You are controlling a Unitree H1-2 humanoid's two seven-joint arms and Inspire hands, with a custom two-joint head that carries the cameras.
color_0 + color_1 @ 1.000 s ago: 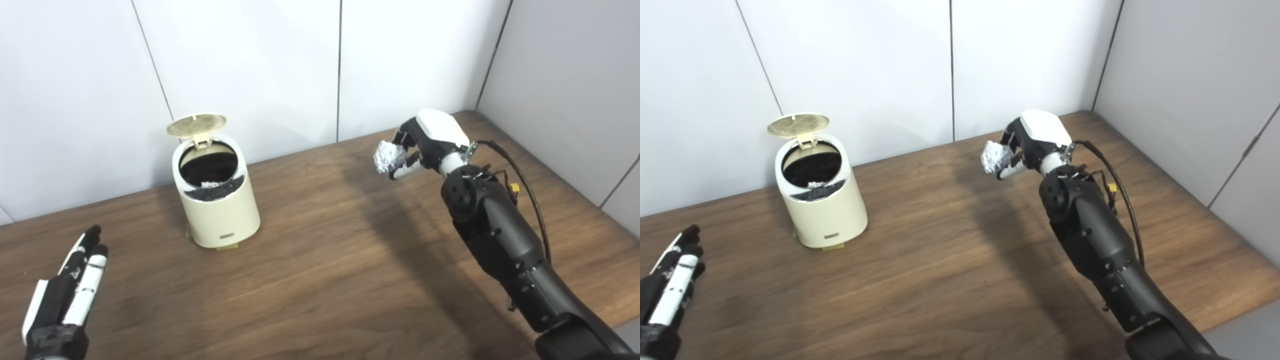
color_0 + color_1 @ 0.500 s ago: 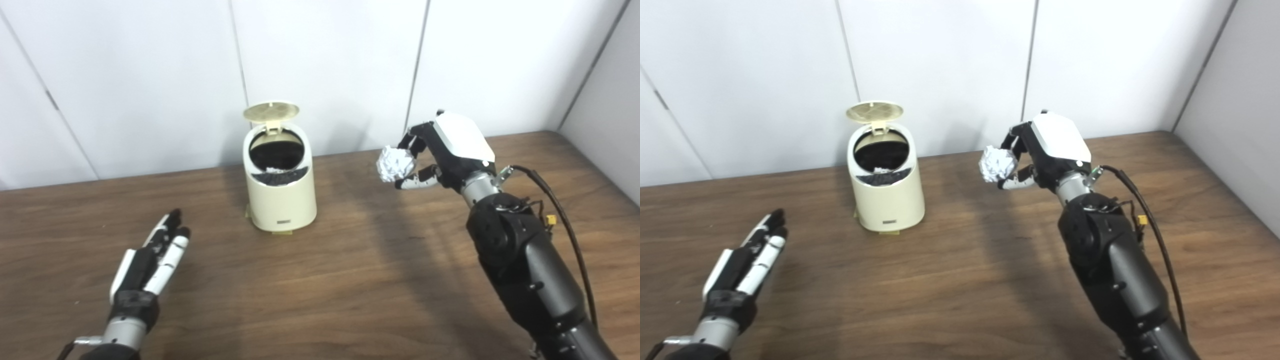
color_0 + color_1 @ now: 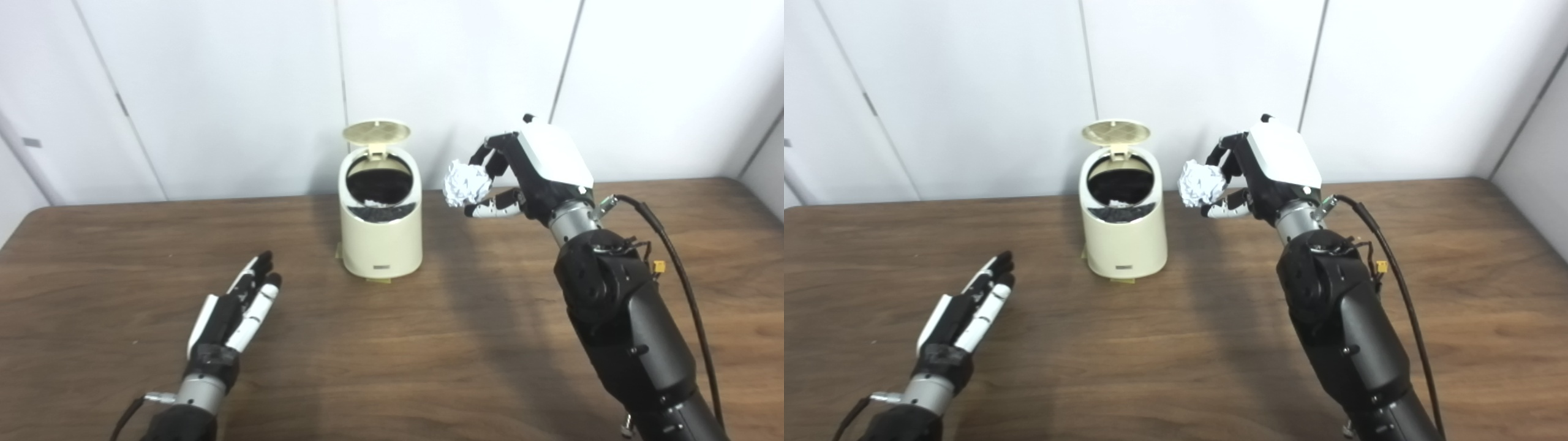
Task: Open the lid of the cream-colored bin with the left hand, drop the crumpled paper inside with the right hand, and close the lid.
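My right hand (image 3: 520,177) is clamped on the crumpled paper (image 3: 466,184), held in the air at centre-right of the frame, just right of the cream-colored bin (image 3: 381,229) and about level with its rim; the paper is not over the opening yet; the bin sits at centre frame near the wall, lid (image 3: 375,130) tipped up at the back, dark liner inside with what looks like some paper already in it.

My left hand (image 3: 236,309) is lower left of the frame, fingers straight and apart, holding nothing, well apart from the bin.

Risks as I see them:
- the grip is on the fingertips only, ball sticking out past them; a jolt on the way over could shed it onto the table (image 3: 392,361) short of the bin;
- the opening is narrow and slanted toward me; release too early or too far right and the ball bounces off the rim;
- coming in low, my fingers could clip the bin's side and shove or tip it; it looks light;
- reaching too deep could knock the upright lid shut before release;
- nothing is holding the lid; if it drops on its own, the opening is gone.
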